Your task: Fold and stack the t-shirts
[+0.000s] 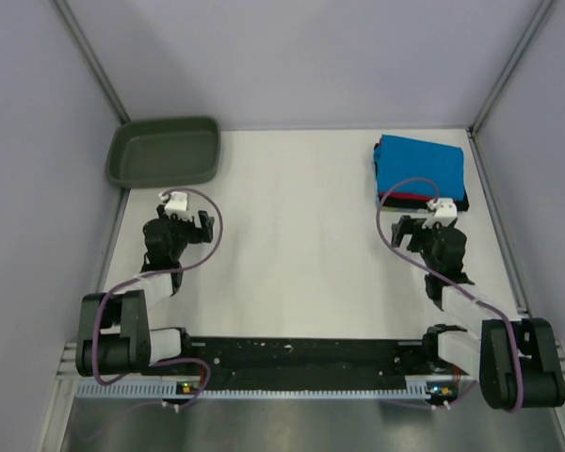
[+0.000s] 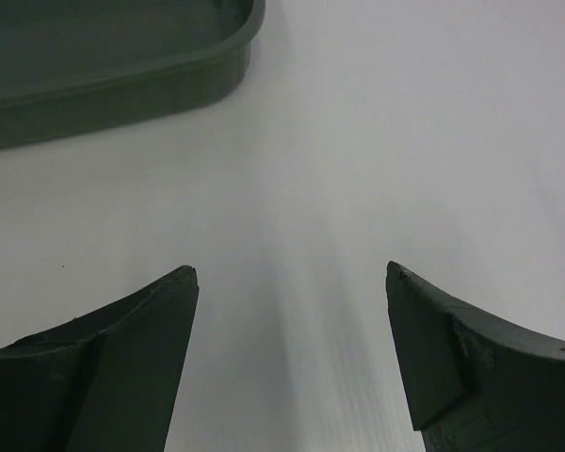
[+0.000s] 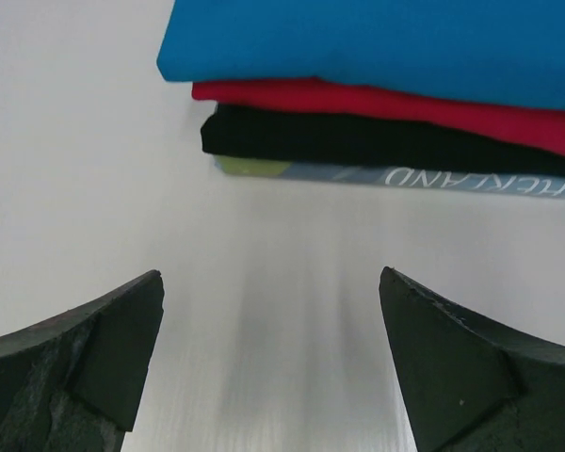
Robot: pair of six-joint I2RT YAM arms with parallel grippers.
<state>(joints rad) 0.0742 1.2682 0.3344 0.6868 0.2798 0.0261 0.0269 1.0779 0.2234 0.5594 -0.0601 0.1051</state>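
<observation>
A stack of folded t-shirts point(image 1: 421, 171) lies at the far right of the table. The turquoise-blue shirt point(image 3: 386, 42) is on top, then a red one point(image 3: 405, 104), a black one point(image 3: 377, 141) and a light printed one point(image 3: 433, 175) at the bottom. My right gripper point(image 1: 416, 229) is open and empty just in front of the stack; in the right wrist view point(image 3: 271, 282) only bare table lies between its jaws. My left gripper point(image 1: 184, 226) is open and empty on the left, in front of the tub; in the left wrist view point(image 2: 290, 273) nothing lies between its fingers.
A dark olive-green plastic tub point(image 1: 165, 151) stands at the far left corner; its rim shows in the left wrist view point(image 2: 122, 75). Grey walls close the table on three sides. The white table top point(image 1: 292, 245) lies between the arms.
</observation>
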